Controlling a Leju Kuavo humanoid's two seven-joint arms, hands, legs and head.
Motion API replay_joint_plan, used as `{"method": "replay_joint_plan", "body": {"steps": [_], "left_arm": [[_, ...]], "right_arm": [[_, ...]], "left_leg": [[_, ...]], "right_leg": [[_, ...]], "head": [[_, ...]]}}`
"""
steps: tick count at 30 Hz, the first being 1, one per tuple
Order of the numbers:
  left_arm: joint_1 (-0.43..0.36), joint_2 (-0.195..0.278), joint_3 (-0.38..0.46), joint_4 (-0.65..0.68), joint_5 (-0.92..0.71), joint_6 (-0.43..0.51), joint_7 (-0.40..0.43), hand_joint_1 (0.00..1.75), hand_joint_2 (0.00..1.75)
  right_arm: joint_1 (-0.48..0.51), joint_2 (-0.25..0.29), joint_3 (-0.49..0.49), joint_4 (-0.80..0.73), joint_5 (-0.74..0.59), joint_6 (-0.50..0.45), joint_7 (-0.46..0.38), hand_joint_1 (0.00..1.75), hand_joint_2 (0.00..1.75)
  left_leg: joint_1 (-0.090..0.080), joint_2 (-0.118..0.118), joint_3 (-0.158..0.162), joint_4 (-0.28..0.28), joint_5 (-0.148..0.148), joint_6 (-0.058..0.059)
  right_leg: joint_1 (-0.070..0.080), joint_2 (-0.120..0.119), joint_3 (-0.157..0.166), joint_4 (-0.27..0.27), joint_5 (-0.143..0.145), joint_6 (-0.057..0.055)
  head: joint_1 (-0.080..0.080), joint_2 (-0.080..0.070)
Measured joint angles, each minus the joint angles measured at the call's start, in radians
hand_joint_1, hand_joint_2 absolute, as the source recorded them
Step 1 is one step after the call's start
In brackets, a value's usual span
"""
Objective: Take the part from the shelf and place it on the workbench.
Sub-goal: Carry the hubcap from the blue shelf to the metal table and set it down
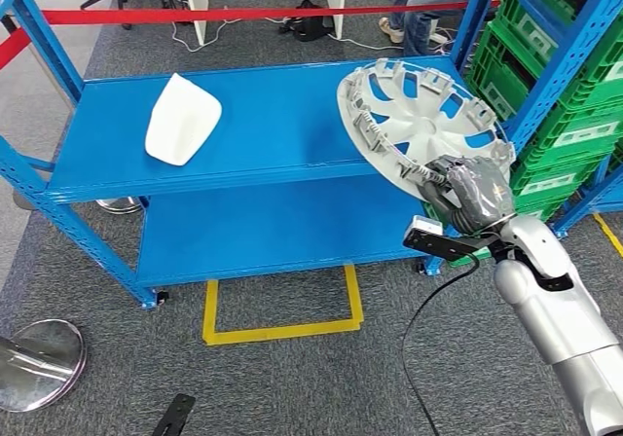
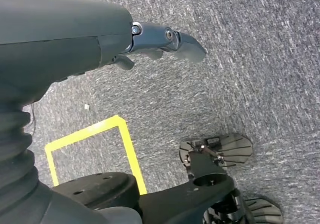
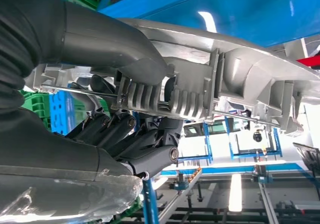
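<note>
The robot's right hand (image 1: 470,195) gripped the near rim of a silver wheel cover (image 1: 422,115), thumb on one face and dark fingers (image 3: 124,134) curled against the ribbed underside, as the right wrist view showed. The wheel cover was tilted, its inner face with clips turned up, its far part over the right end of the blue shelf (image 1: 279,125) and its near edge raised past the shelf's front. A white moulded part (image 1: 182,118) lay flat on the shelf's left half, well apart from the wheel cover. Green crates (image 1: 580,95) were stacked in blue racking to the right. The left hand (image 2: 166,43) hung above grey carpet with its fingers extended and holding nothing, near a yellow floor marking (image 2: 94,139).
</note>
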Motion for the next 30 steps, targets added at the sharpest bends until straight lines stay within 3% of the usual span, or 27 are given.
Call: {"method": "replay_joint_plan", "body": {"steps": [1,3,5,6,7,9,11,14,16,19,20,21,22,24,26,30], "left_arm": [[0.000,0.000,0.000,0.000,0.000,0.000,0.000,0.00,1.75],[-0.001,0.000,0.000,0.000,-0.001,0.000,0.000,0.00,1.75],[0.000,0.000,0.000,0.000,-0.001,-0.001,0.000,0.00,1.75],[0.000,0.000,0.000,0.000,-0.001,-0.001,0.000,0.00,1.75],[0.000,0.000,0.000,0.000,-0.001,-0.001,0.000,0.00,1.75],[-0.001,0.000,0.000,0.000,-0.001,-0.001,0.000,0.00,1.75],[-0.002,0.000,0.000,0.000,-0.001,-0.001,0.000,0.00,1.75],[-0.002,0.001,0.000,0.000,-0.001,-0.001,0.001,0.00,1.75],[-0.002,0.002,0.000,0.000,-0.001,-0.001,0.002,0.00,1.75],[-0.003,0.003,0.000,0.000,-0.001,-0.001,0.002,0.00,1.75],[-0.002,0.003,0.000,0.000,-0.001,-0.001,0.002,0.00,1.75],[-0.002,0.003,0.000,0.000,-0.001,-0.001,0.002,0.00,1.75],[-0.002,0.003,0.000,0.000,-0.001,-0.001,0.002,0.00,1.75],[-0.002,0.003,0.000,0.000,-0.001,-0.001,0.002,0.00,1.75],[-0.004,0.003,0.000,0.000,-0.001,-0.001,0.002,0.00,1.75],[-0.001,0.003,0.000,0.000,-0.001,-0.001,0.002,0.00,1.75]], "right_arm": [[0.000,0.000,0.000,0.000,0.000,0.000,0.000,1.75,1.75],[0.001,0.000,0.000,0.000,0.000,0.000,0.000,1.75,1.75],[0.001,0.000,0.001,0.001,0.000,0.000,0.000,1.75,1.75],[0.001,0.000,0.001,0.001,0.000,0.000,0.000,1.75,1.75],[0.001,0.000,0.001,0.001,0.000,0.000,0.000,1.75,1.75],[-0.001,0.000,0.001,0.001,0.000,0.000,0.000,1.75,1.75],[-0.005,0.001,0.001,0.001,0.000,0.000,0.000,1.75,1.75],[-0.007,0.003,0.001,0.002,0.000,0.001,0.000,1.75,1.75],[-0.007,0.004,0.001,0.003,0.000,0.001,0.001,1.75,1.75],[-0.007,0.005,0.001,0.003,0.000,0.001,0.001,1.75,1.75],[-0.007,0.006,0.002,0.003,0.000,0.001,0.000,1.75,1.75],[-0.006,0.006,0.003,0.004,0.000,0.001,0.000,1.75,1.75],[-0.006,0.007,0.004,0.005,0.000,0.001,0.000,1.75,1.75],[-0.006,0.007,0.005,0.006,0.000,0.001,0.000,1.75,1.75],[-0.007,0.007,0.004,0.006,0.001,0.001,0.000,1.75,1.75],[-0.007,0.007,0.005,0.006,0.002,0.001,0.000,1.75,1.75]], "left_leg": [[0.001,0.000,-0.001,-0.002,0.004,0.007],[0.000,0.001,-0.006,-0.002,0.008,0.015],[-0.002,0.001,-0.009,-0.002,0.012,0.018],[-0.003,0.001,-0.010,-0.001,0.013,0.018],[-0.003,0.001,-0.010,-0.001,0.014,0.017],[-0.004,0.000,-0.011,0.000,0.016,0.012],[-0.007,0.000,-0.018,0.003,0.020,0.003],[-0.007,0.000,-0.028,0.003,0.027,-0.015],[-0.006,0.001,-0.045,0.036,-0.003,-0.027],[-0.002,0.002,-0.122,0.216,-0.102,-0.041],[-0.002,0.002,-0.142,0.264,-0.119,-0.042],[-0.002,0.002,-0.147,0.279,-0.116,-0.042],[-0.002,0.002,-0.131,0.255,-0.096,-0.041],[-0.002,0.002,-0.060,0.132,-0.035,-0.036],[-0.002,0.001,-0.006,0.027,-0.007,-0.028],[-0.003,0.001,-0.004,0.002,0.001,-0.003]], "right_leg": [[-0.001,0.000,-0.015,0.035,-0.024,0.003],[0.000,-0.001,-0.069,0.169,-0.097,0.006],[0.000,-0.001,-0.108,0.275,-0.138,0.007],[0.000,-0.001,-0.101,0.272,-0.129,0.006],[0.000,-0.001,-0.074,0.230,-0.106,0.004],[0.001,-0.002,0.008,0.089,-0.052,0.000],[0.003,-0.002,0.053,0.001,-0.031,-0.006],[0.005,0.000,0.046,-0.009,-0.025,-0.022],[0.002,-0.001,0.042,-0.012,-0.018,-0.035],[0.000,-0.001,0.032,-0.013,-0.010,-0.045],[0.000,-0.001,0.028,-0.013,-0.007,-0.045],[0.000,-0.001,0.026,-0.013,-0.005,-0.044],[0.000,-0.001,0.024,-0.013,-0.003,-0.043],[0.001,-0.001,0.022,-0.013,0.000,-0.038],[0.005,0.000,0.016,-0.010,0.005,-0.029],[0.004,0.000,0.003,-0.010,0.008,-0.007]], "head": [[0.002,0.000],[0.005,0.000],[0.006,0.000],[0.005,0.000],[0.005,0.000],[0.005,0.000],[0.005,0.000],[0.003,0.000],[0.001,0.000],[-0.001,0.000],[-0.001,0.000],[-0.001,0.000],[-0.001,0.000],[-0.001,0.000],[0.000,0.000],[0.001,0.000]]}}
